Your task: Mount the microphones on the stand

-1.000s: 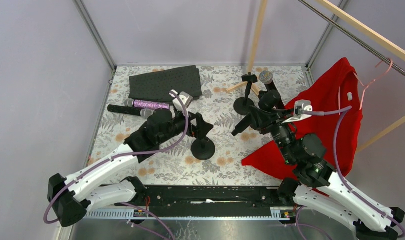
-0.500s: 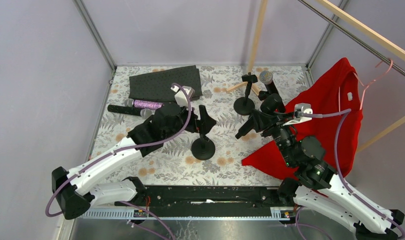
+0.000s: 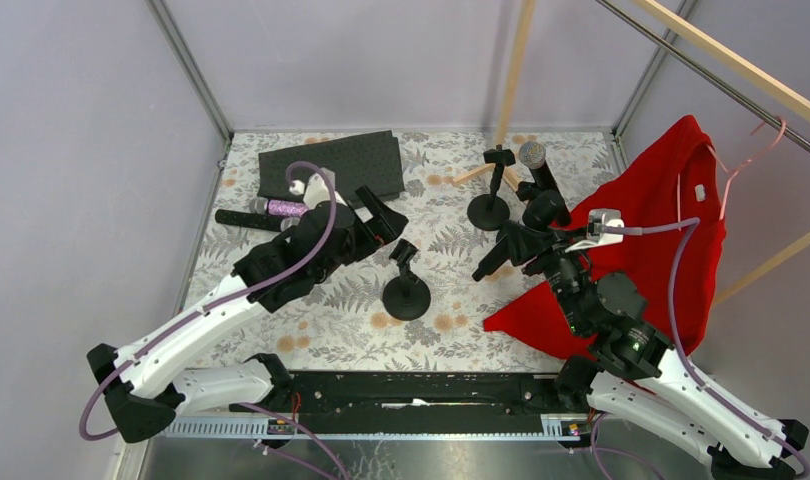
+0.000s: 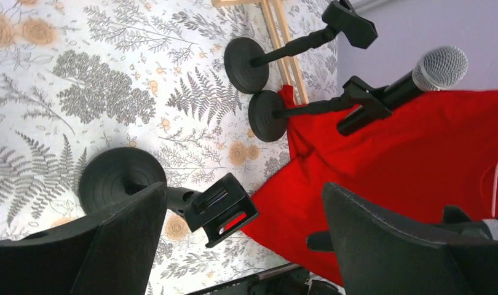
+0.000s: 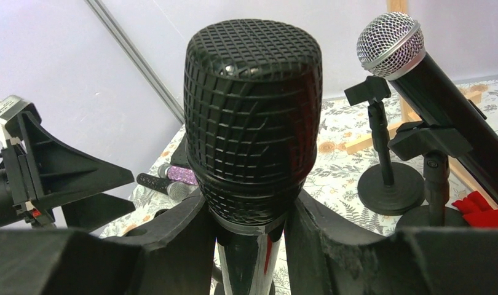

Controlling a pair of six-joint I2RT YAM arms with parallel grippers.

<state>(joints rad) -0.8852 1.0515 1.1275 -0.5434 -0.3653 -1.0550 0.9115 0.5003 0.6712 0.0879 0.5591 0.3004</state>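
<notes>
- Now the left gripper [image 3: 381, 212], fingers wide apart and empty, has pulled back from the near stand [image 3: 406, 295] toward the purple microphone [image 3: 286, 209] lying by the dark mat [image 3: 331, 165].
- The right gripper [image 3: 521, 238] stays clamped on a black-headed microphone [image 5: 252, 104], up off the table.
- Another microphone [image 3: 534, 160] already sits in a far stand; the near stand's clip [image 4: 222, 209] is free, likely for the held one.
</notes>
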